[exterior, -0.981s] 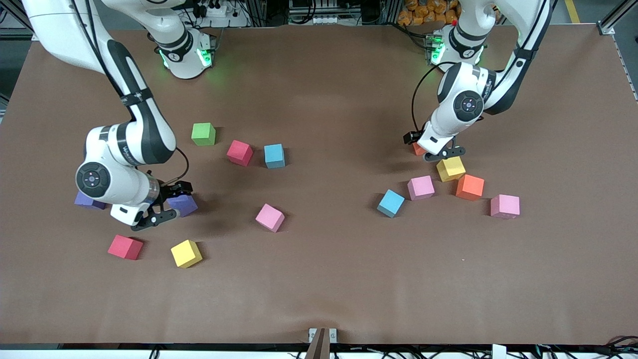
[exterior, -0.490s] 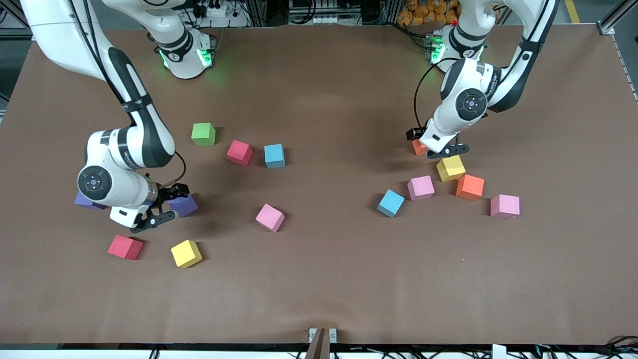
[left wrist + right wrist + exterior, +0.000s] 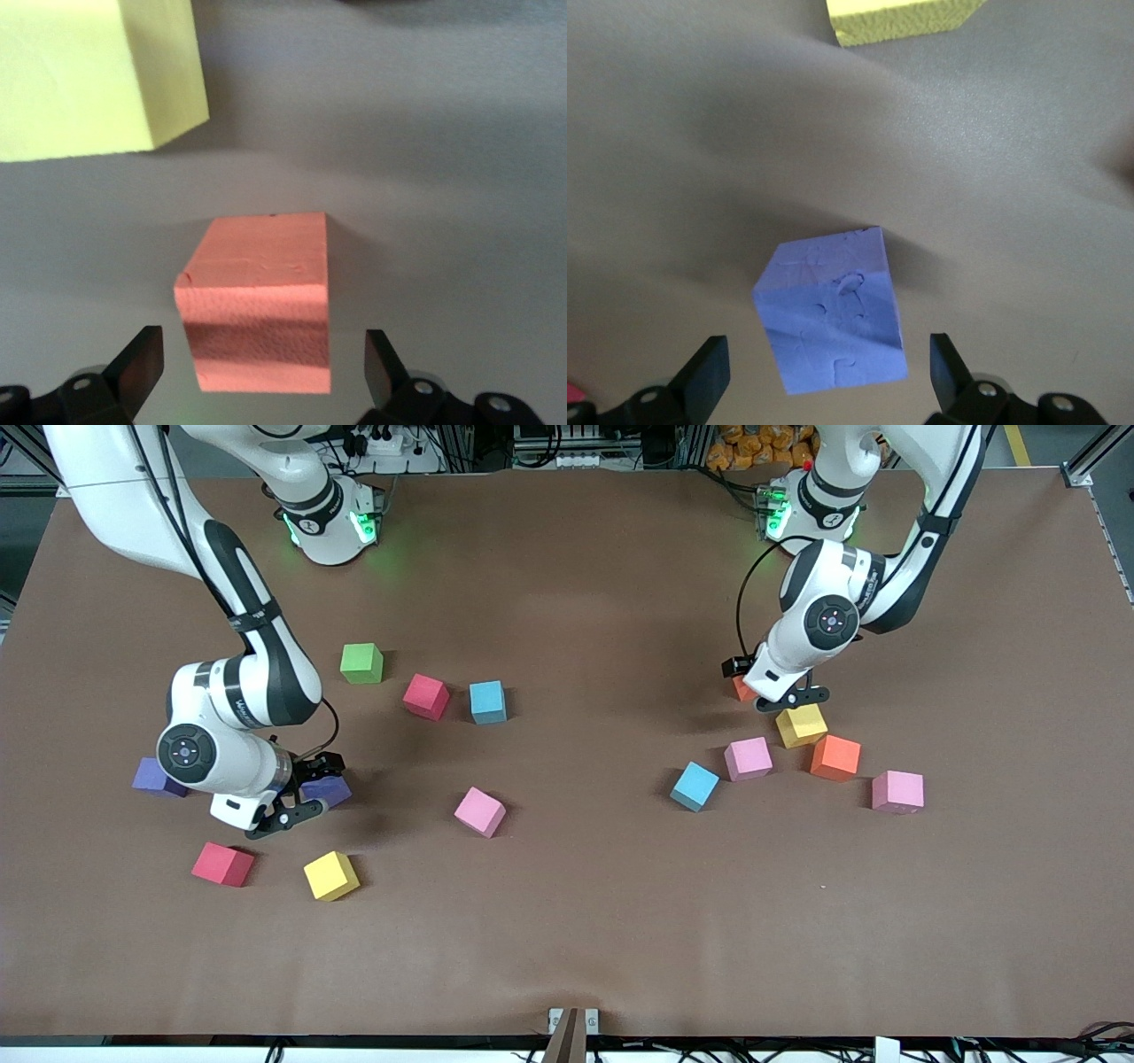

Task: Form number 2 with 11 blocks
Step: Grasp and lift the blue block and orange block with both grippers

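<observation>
The blocks lie scattered on the brown table and form no number 2. My right gripper (image 3: pixel 306 790) is open above a purple cube (image 3: pixel 331 788). In the right wrist view the cube (image 3: pixel 833 319) sits between the open fingers of the gripper (image 3: pixel 828 359). My left gripper (image 3: pixel 758 687) is open above an orange cube (image 3: pixel 741 688). In the left wrist view that cube (image 3: pixel 257 292) sits between the fingers of the gripper (image 3: pixel 263 363), untouched. A yellow cube (image 3: pixel 801 724) lies just beside it.
Near the left arm lie pink (image 3: pixel 748 758), orange (image 3: pixel 834 757), pink (image 3: pixel 897 792) and light blue (image 3: pixel 694 786) cubes. Near the right arm lie a second purple (image 3: pixel 158 778), red (image 3: pixel 222 864), yellow (image 3: pixel 330 875), pink (image 3: pixel 479 811), red (image 3: pixel 426 695), light blue (image 3: pixel 487 701) and green (image 3: pixel 361 662) cubes.
My right hand has shifted slightly toward the table's middle, coming down toward the purple cube. My left hand has barely moved over the orange cube. No cube has moved.
</observation>
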